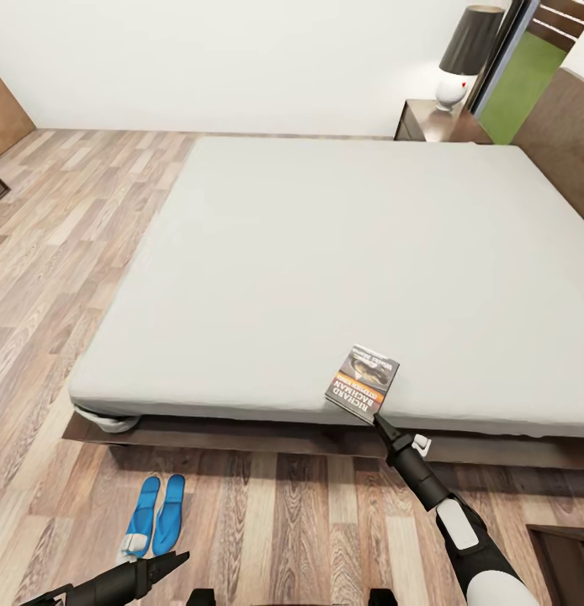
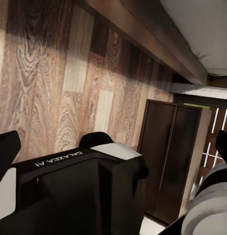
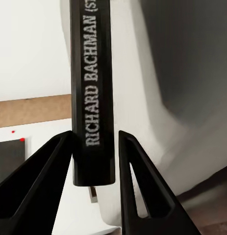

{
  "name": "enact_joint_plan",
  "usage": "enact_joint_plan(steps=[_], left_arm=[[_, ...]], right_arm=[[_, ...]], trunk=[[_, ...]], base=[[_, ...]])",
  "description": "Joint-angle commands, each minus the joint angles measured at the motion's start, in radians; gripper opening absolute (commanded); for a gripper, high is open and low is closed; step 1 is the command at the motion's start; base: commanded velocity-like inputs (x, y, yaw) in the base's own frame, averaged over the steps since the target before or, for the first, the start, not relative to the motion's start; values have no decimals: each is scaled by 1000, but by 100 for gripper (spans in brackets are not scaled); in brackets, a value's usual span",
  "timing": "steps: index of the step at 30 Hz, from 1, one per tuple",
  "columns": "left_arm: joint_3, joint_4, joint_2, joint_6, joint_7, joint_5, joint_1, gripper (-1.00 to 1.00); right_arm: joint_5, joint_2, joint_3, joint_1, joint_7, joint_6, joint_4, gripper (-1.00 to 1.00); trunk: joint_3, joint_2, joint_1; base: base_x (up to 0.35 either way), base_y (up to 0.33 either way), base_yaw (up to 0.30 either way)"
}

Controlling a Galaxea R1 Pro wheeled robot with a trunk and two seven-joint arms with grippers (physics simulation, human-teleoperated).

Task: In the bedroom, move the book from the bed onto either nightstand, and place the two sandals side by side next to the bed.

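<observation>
The book (image 1: 362,383) is held up above the near edge of the bed's light-grey mattress (image 1: 326,252), cover up, lettering toward me. My right gripper (image 1: 379,419) reaches up from the floor side to the book's near corner. In the right wrist view the book's black spine (image 3: 92,98), lettered "RICHARD BACHMAN", stands between the two fingers of the right gripper (image 3: 93,137), which press on both sides. The two blue sandals (image 1: 154,513) lie side by side on the floor by the bed's near left corner. My left gripper (image 1: 170,562) hovers low just beside them, its fingertips (image 2: 5,152) spread wide.
A dark nightstand (image 1: 435,122) with a white-based, dark-shaded lamp (image 1: 464,59) stands at the bed's far right corner. Another dark cabinet (image 1: 570,547) sits on the floor at my near right, also visible as a cabinet (image 2: 167,161) in the left wrist view. Wood-plank floor (image 1: 65,236) stretches to the left.
</observation>
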Motion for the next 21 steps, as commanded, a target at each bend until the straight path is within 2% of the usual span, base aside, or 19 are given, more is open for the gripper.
enact_joint_plan(steps=[1,15,17,18,19,21], left_arm=[[8,0,0,-2,-2,-10,0,100],[8,0,0,-1,-8,-11,0,100],[8,-1,1,0,-10,-11,0,100],[8,-2,1,0,-11,-11,0,100],[7,-3,1,1,-11,-11,0,100],[6,-4,1,2,-12,-12,0,100]], right_arm=[[-1,1,-5,-1,2,8,0,-100],[8,8,6,-1,1,17,-9,-100],[10,9,55,-1,2,22,-11,-100],[10,9,101,-1,3,23,-11,-100],[10,7,187,-1,4,24,-12,-100],[9,4,302,-1,5,32,-12,-100]], trunk=[[3,7,-4],[47,105,-58],[53,119,-65],[56,126,-69],[59,133,-73],[65,147,-81]], base=[[0,0,0],[0,0,0],[0,0,0],[0,0,0],[0,0,0],[0,0,0]])
